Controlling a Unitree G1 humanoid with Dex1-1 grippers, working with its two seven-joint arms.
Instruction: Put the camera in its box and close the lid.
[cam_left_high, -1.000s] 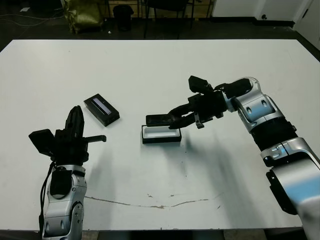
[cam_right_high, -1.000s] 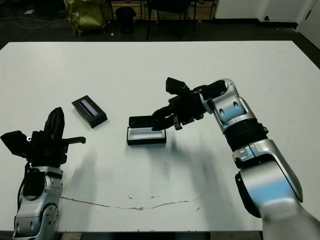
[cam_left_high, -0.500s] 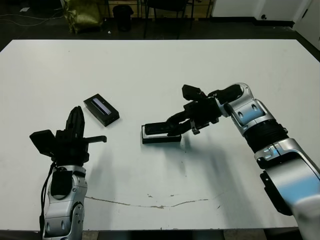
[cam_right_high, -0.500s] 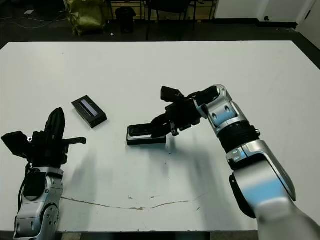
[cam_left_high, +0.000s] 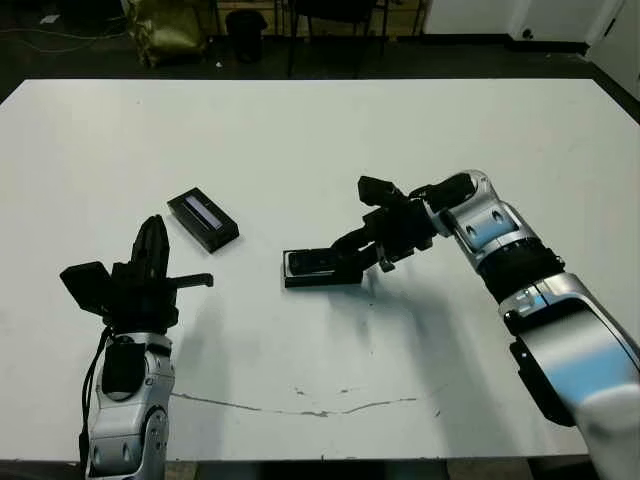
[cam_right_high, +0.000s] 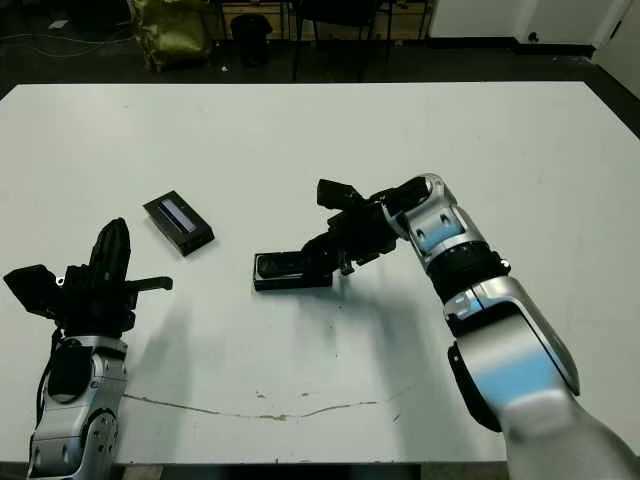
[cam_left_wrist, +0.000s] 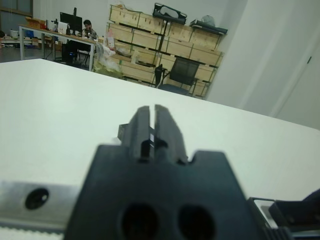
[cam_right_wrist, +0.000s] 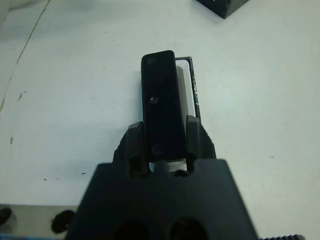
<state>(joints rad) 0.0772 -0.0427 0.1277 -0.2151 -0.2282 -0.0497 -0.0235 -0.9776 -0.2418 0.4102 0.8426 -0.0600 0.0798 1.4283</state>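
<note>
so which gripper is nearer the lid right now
Left. The left gripper sits just beside the lid, empty; the right gripper is farther off, holding the camera over the box.

The white table (cam_left_high: 300, 130) bears the box (cam_left_high: 320, 272) and the lid (cam_left_high: 203, 219), apart.

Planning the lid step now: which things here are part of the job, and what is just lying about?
Job:
slim glossy black camera, gripped in right claw
shallow white-lined black box
flat black lid with pale strip

Lying about:
nothing else on the white table; left claw idle
</note>
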